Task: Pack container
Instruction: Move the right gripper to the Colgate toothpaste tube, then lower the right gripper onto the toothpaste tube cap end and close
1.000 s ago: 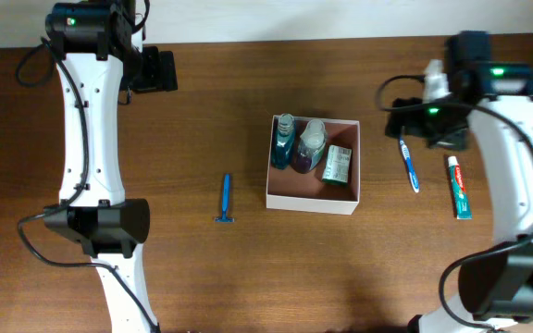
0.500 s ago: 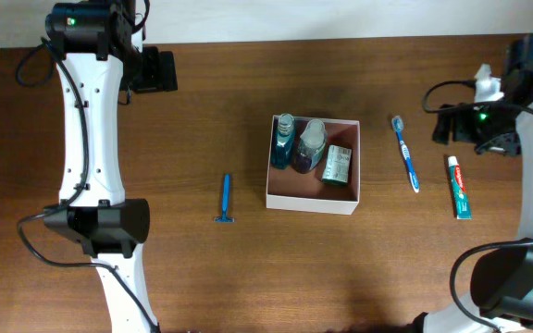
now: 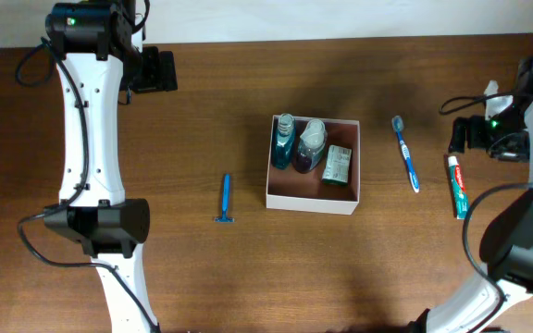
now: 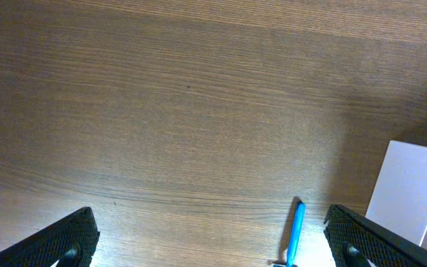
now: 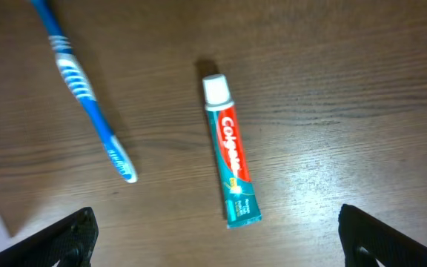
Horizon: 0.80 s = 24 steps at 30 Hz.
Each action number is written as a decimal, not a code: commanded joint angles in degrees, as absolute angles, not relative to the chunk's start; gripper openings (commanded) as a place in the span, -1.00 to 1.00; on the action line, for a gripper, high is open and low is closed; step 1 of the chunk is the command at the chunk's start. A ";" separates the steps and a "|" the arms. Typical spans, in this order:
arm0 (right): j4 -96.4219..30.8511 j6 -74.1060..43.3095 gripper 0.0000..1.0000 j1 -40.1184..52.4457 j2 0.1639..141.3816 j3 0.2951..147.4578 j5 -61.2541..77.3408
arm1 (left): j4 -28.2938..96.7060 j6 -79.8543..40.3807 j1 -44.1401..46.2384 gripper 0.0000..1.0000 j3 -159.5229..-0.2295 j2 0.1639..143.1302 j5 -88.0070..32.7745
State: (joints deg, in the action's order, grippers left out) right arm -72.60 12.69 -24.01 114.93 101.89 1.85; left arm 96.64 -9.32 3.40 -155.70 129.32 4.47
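At table (image 3: 248, 268) centre stood the container (image 3: 311, 199), holding bottles (image 3: 309, 141), labels unreadable. To its right lay toothpaste (image 5: 230, 159) marked "Colgate", beside a toothbrush (image 5: 87, 96). Left gripper (image 4: 213, 248) and right gripper (image 5: 224, 245) gaped wide, empty.

Both our arms reach out from their bases. Our left gripper (image 3: 167, 70) gapes wide, and our right gripper (image 3: 461, 136) is spread just as wide.
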 commanded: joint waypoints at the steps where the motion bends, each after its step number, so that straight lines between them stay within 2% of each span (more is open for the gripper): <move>1: -72.69 14.76 0.97 -25.61 118.04 101.51 0.56 | 96.68 -9.80 3.25 0.99 -155.61 128.66 4.27; 10: -73.03 14.79 0.99 -26.74 123.85 101.51 -0.69 | 96.68 -9.80 3.25 0.99 -155.61 128.66 4.27; 24: -69.63 16.53 1.00 -26.74 124.14 94.63 -1.98 | 96.68 -9.80 3.25 0.99 -155.61 128.66 4.27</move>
